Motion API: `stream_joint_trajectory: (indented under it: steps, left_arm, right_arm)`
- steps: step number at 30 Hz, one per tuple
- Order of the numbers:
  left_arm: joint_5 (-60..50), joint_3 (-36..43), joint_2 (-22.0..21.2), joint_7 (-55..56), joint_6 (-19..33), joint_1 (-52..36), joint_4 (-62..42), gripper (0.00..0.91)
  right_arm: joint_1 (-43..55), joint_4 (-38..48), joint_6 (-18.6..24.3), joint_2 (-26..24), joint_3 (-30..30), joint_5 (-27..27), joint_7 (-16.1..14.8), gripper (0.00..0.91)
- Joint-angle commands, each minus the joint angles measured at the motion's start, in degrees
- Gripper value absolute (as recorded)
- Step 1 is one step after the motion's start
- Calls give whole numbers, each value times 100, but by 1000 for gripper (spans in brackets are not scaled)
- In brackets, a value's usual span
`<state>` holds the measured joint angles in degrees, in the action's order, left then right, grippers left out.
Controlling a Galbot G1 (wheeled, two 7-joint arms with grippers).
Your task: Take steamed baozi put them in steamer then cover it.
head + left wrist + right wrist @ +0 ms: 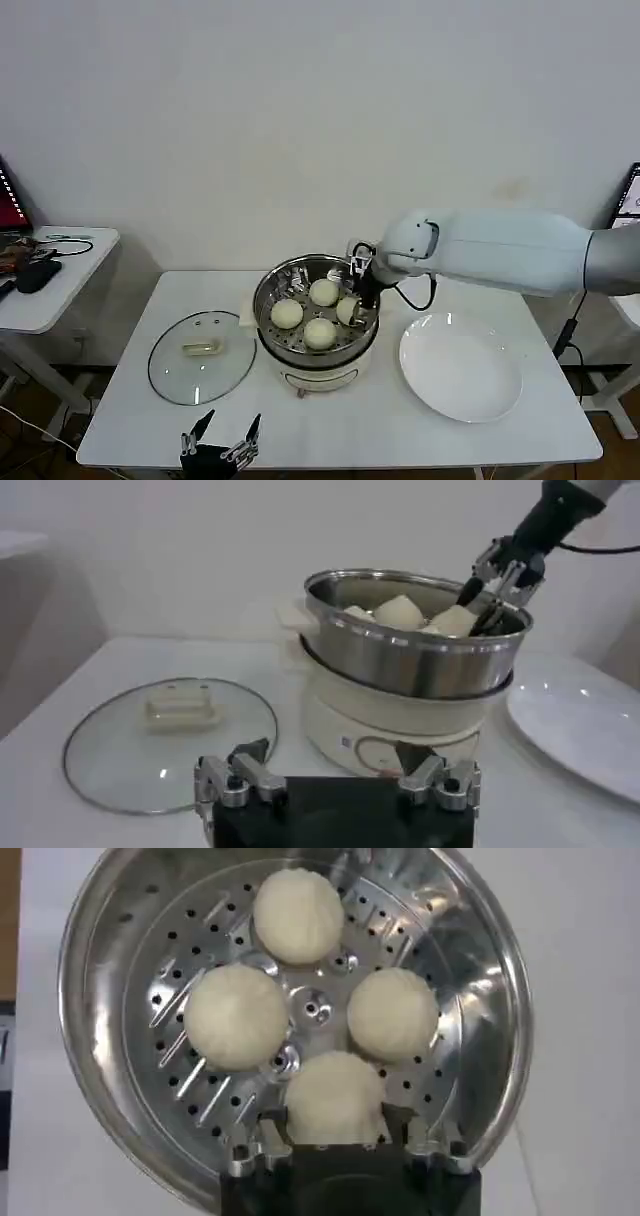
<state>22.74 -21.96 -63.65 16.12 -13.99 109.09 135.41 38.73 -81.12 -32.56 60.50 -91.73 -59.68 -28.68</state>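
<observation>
The steamer (316,322) stands at the middle of the white desk (120,420), its shiny perforated basket holding all four steamed baozi (319,332): in the head view they sit at roughly 12, 3, 6 and 9 o'clock around the basket's centre. The right claw (358,297) reaches into the basket from the 3 o'clock side, and its fingers (262,1139) flank the bun at that side; whether they still grip it I cannot tell. The cover (201,355) lies flat on the desk at 9 o'clock from the steamer, handle up. A white plate (461,367) sits bare at 3 o'clock. The left claw (220,441) waits at the desk's near edge, spread wide and holding nothing.
</observation>
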Motion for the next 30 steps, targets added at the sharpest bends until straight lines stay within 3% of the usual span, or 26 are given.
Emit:
stream_joint_trajectory:
  steps: [1,14,18,30]
  left_arm:
    - [-6,8,-2,0,0,15,-6,907]
    - [20,-226,-103,-16,-25,-15,-69,907]
    - [30,-306,-181,-18,-23,-31,-63,907]
    - [138,-540,-346,15,-103,-174,-30,907]
  right_arm:
    - [84,-63,-9,-109,90,-38,15,907]
    - [119,-773,98,-1214,874,25,180,907]
    - [-126,-970,225,-1596,1267,44,352,907]
    - [-1987,-1553,577,-2977,3790,90,902,907]
